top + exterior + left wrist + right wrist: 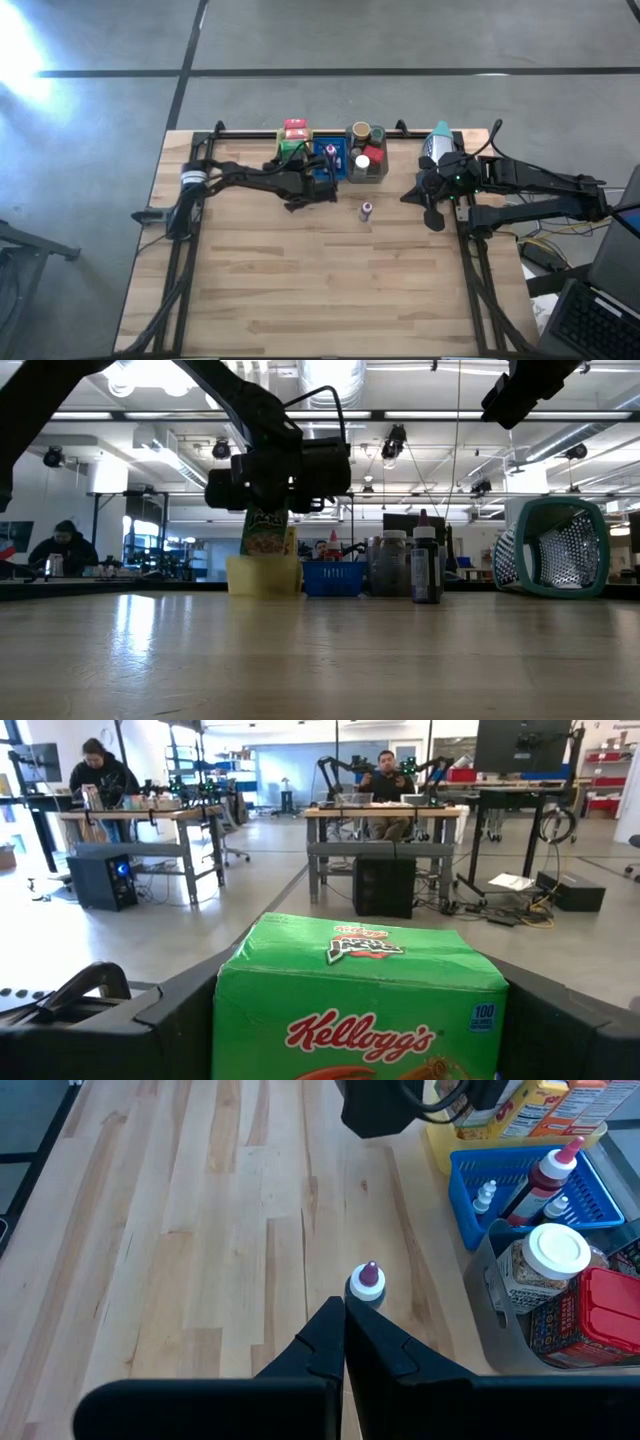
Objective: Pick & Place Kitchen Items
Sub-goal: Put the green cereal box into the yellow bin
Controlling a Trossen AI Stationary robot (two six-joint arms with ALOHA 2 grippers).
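Left gripper: raised above the tabletop near the middle of the far edge, fingers spread wide around a green cereal box, which it holds clear of the wood.
Green cereal box: upright between the left fingers; red script logo on its front, a small blue mark at one corner.
Right gripper: fingers pressed together with nothing between them, held above the tabletop toward the far right corner.
Small bottle: standing upright alone on bare wood, just in front of the trays; white collar, purplish tip. It is well below the right fingertips and not touching them.
Yellow tray: at the far edge, left of the blue one; a snack box stands in it.
Blue tray: next along the far edge; holds a red-capped squeeze bottle and tiny white vials.
Grey tray: right of the blue one; holds a white-lidded jar and a red-lidded box.
Teal basket: on its side near the far right corner.
Table: pale wood planks, near half bare.
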